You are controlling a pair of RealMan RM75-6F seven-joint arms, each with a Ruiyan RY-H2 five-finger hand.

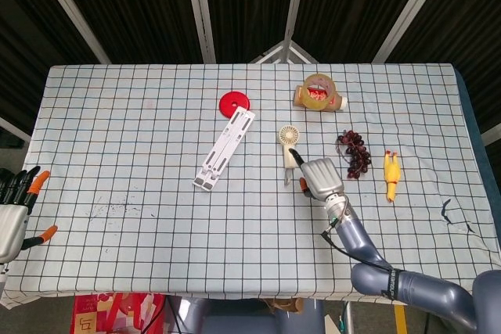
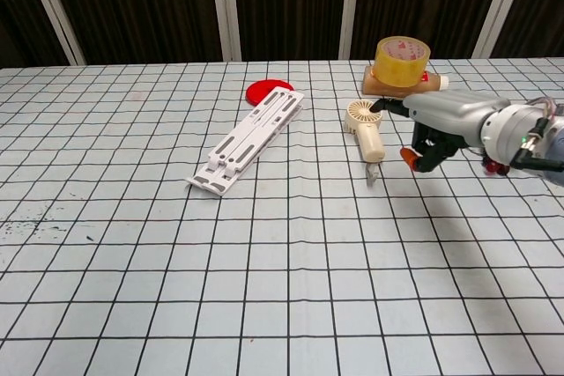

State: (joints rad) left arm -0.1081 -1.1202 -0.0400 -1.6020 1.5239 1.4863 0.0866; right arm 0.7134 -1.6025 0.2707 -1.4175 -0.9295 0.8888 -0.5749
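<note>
Tabletop (image 1: 117, 131) carries a checked cloth. A white folding stand (image 1: 225, 150) lies diagonally near centre, its top end just beside a red disc (image 1: 234, 102). Right robot hand (image 1: 321, 178) hovers just beside the handle of a small cream fan (image 1: 289, 145), fingers partly closed, holding nothing; whether it touches the fan cannot be told. Left robot hand (image 1: 16, 205) sits at the tabletop's left edge, fingers apart, empty. A tape roll (image 1: 317, 89) rests on a brown bottle (image 2: 401, 85) at the far side. Grapes (image 1: 356, 152) and a yellow rubber chicken (image 1: 391, 175) lie right of the fan.
</note>
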